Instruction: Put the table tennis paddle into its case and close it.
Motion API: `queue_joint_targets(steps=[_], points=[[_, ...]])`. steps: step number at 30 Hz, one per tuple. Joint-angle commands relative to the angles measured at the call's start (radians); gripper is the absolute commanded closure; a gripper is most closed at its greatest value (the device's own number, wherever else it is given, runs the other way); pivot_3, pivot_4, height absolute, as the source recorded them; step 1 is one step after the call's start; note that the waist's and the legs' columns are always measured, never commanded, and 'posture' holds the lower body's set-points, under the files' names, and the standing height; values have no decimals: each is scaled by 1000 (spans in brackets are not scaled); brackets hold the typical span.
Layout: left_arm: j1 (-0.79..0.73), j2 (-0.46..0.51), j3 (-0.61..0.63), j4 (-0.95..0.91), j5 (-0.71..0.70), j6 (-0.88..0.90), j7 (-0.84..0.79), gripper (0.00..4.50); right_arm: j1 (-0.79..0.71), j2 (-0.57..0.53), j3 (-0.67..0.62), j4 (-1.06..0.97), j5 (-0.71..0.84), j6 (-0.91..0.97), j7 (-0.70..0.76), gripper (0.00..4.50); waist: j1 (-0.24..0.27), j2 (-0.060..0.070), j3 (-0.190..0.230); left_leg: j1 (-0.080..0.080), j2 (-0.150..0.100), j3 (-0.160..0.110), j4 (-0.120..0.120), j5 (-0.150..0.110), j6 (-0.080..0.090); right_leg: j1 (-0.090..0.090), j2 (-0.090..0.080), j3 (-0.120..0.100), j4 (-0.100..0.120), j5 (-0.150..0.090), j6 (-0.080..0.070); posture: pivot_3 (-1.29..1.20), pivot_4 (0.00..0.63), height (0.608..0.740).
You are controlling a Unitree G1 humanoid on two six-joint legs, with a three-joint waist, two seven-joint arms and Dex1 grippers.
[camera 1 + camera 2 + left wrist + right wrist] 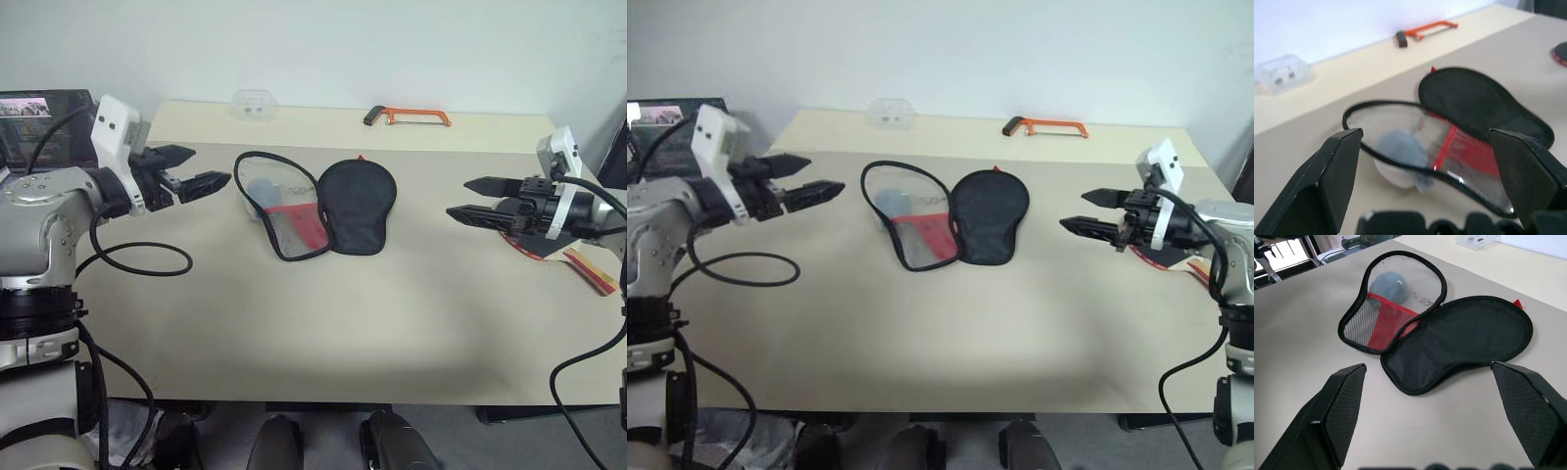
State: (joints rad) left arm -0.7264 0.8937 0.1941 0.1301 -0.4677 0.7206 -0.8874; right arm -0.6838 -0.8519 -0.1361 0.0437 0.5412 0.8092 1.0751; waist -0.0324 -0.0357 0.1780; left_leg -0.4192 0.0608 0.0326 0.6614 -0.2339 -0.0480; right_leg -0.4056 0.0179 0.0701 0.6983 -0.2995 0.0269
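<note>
From my station I see on the left the left gripper (196, 182) hovering above the table (294, 333) with its 2 black fingers spread apart and nothing between them; it points toward the case (323, 211), which lies unzipped and opened flat near the middle of the table; its left half is the clear-and-mesh side with a red panel, and its right half shows the black fabric lining. Under the clear part I see a grey-blue round shape, but I cannot tell what it is. More to the right, the right gripper (470, 199) also hangs over the table, its fingers wide apart and empty; behind it, near the right edge of the table, lies the table tennis paddle (563, 257), mostly hidden by the gripper body, with only a dark rim, red and pale wood showing. I judge the paddle to be light, stiff and flat, with a grippy rubber face, so the handle seems the best place to take it; because it lies flat, I may need to use the table edge to get a finger under it. The case looks soft and floppy, so it will probably slide or fold when I push the paddle in; 1 gripper should hold it down. The table is pale, smooth and matte; at its far side, against a plain light wall, lie an orange hacksaw (409, 117) and a small clear box (254, 104); a screen (44, 122) stands at the far left.
</note>
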Motion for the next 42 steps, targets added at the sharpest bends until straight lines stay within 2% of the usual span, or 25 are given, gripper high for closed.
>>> queue_joint_targets(steps=[1, 16, 25, 34, 42], points=[[-20, -4, 53, -41, -29, -8, 12, 0, -18, 1, -18, -24, 22, -10, -1, 19, 0, 0, 0, 0, 0, 0, 0, 0, 0, 0, 0, 0, 0, 0, 0, 0, 150, 740], [-28, -38, 22, -51, -18, 29, 56, 0, -33, 16, -17, -26, 24, -27, 8, 19, 0, 0, 0, 0, 0, 0, 0, 0, 0, 0, 0, 0, 0, 0, 0, 0, 150, 740], [-75, -115, 6, 45, 27, 111, 190, 0, -46, 45, -7, -20, 17, -32, -20, 19, -1, 0, 0, 0, 0, 0, 0, 0, 0, 0, 0, 0, 0, 0, 0, 0, 150, 740], [-121, -262, -69, 199, 79, 185, 291, 0, 55, 37, -71, -146, 64, 25, -92, 19, 4, 0, 0, -1, 0, -1, 1, 0, 0, 0, 0, 0, 0, 0, 0, 0, 150, 740], [-169, -419, -91, 340, 117, 152, 367, 0, 95, 18, -105, -201, 100, 60, -130, 19, 3, 0, 0, -1, -1, -1, 1, 0, 0, 0, 0, 0, 0, 1, 1, 0, 150, 740]])
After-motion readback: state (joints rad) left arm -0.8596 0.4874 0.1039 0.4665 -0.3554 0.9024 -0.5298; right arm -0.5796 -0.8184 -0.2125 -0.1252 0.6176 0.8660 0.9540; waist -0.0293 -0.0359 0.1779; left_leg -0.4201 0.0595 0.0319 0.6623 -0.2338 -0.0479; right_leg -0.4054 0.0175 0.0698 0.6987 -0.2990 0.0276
